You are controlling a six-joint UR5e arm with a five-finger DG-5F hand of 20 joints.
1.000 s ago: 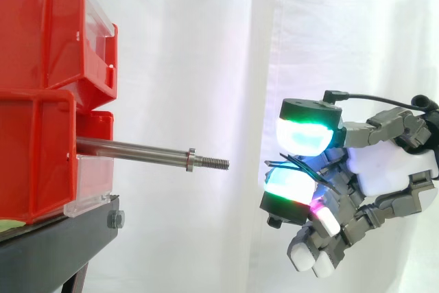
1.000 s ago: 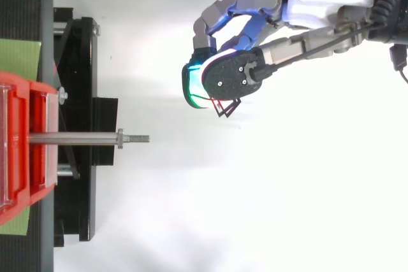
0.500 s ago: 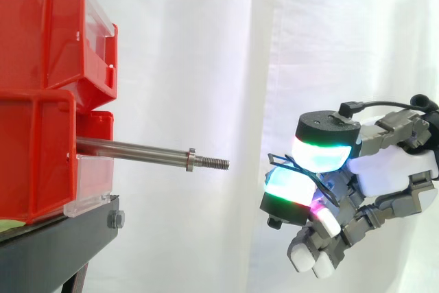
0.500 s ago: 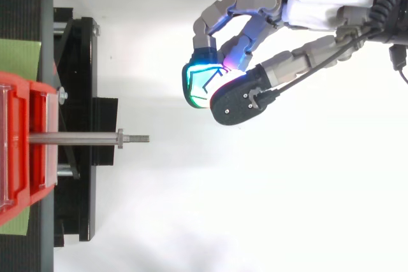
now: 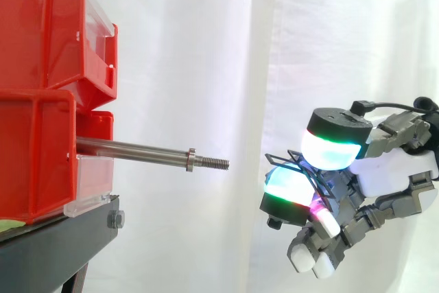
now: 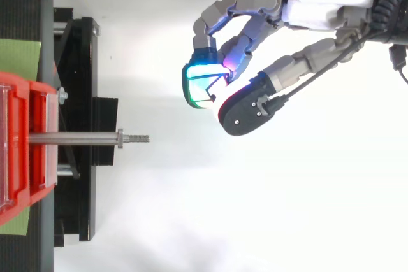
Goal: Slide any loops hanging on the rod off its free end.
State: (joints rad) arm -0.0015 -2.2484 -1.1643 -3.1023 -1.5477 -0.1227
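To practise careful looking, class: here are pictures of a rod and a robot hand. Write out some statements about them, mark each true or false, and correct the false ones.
1. No loop hangs on the rod. True.
2. The hand touches the rod. False: it is clear of it, beyond the free end.
3. A thin wire loop is at the hand. True.
4. The rod sticks out of the upper bin. False: it comes from the lower red bin.
5. The free end is threaded. True.
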